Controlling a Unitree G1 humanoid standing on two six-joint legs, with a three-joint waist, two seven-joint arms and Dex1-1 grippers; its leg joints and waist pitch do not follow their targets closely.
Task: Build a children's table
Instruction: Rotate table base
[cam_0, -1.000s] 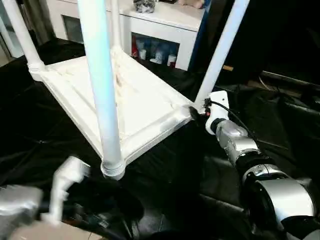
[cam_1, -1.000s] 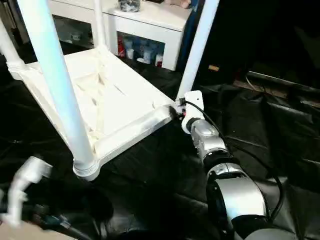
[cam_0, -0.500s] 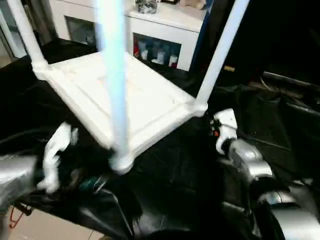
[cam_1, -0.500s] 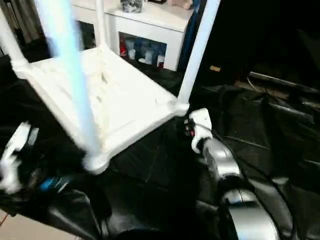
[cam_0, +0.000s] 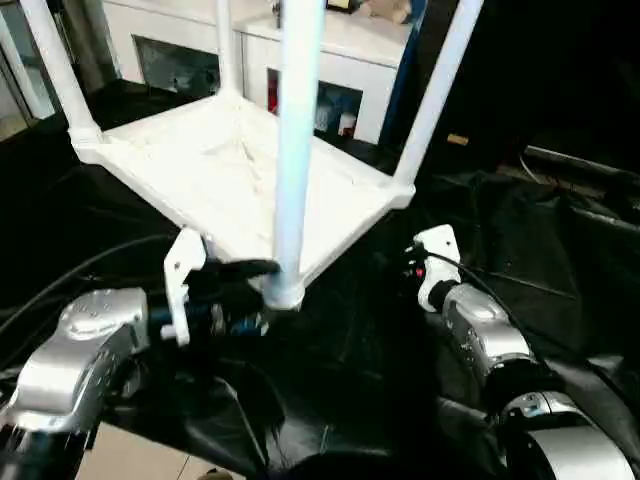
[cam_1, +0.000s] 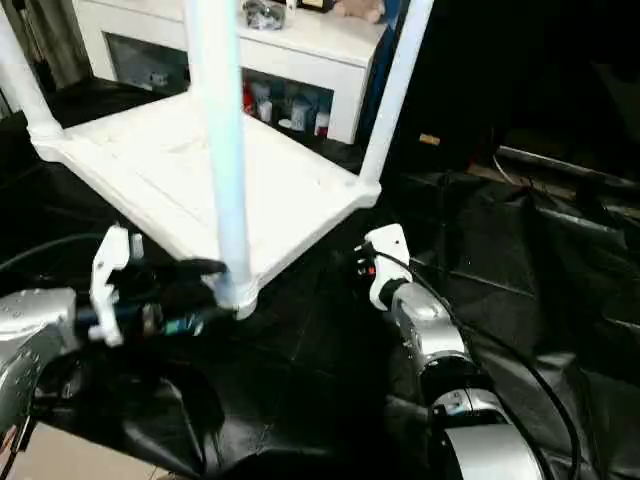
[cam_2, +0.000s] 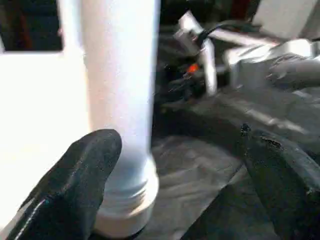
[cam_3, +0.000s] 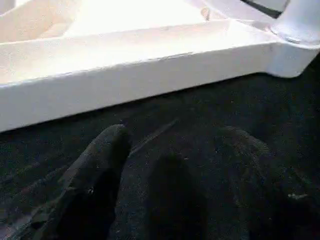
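Left gripper (cam_2: 170, 175) sits low at the near corner of the table (cam_0: 200, 170), and its two black fingers (cam_2: 75, 185) are spread wide, released, one on each side of the near leg (cam_0: 298, 150) without closing on it. That leg rises straight up from its round corner socket. The table itself lies upside down on the black sheet (cam_0: 560, 250), flat top down and all four white tube legs pointing up: one at the far left corner (cam_0: 55, 70), one at the back (cam_0: 226, 45), one at the right corner (cam_0: 440, 90). Behind it stands a white cabinet (cam_0: 340, 40) with bottles on its lower shelf. Over to the right, the right gripper (cam_1: 362, 268) hovers just beside the table's right-hand edge, not touching it; its fingers (cam_3: 95, 175) are parted, holding nothing, with black sheet showing between them.
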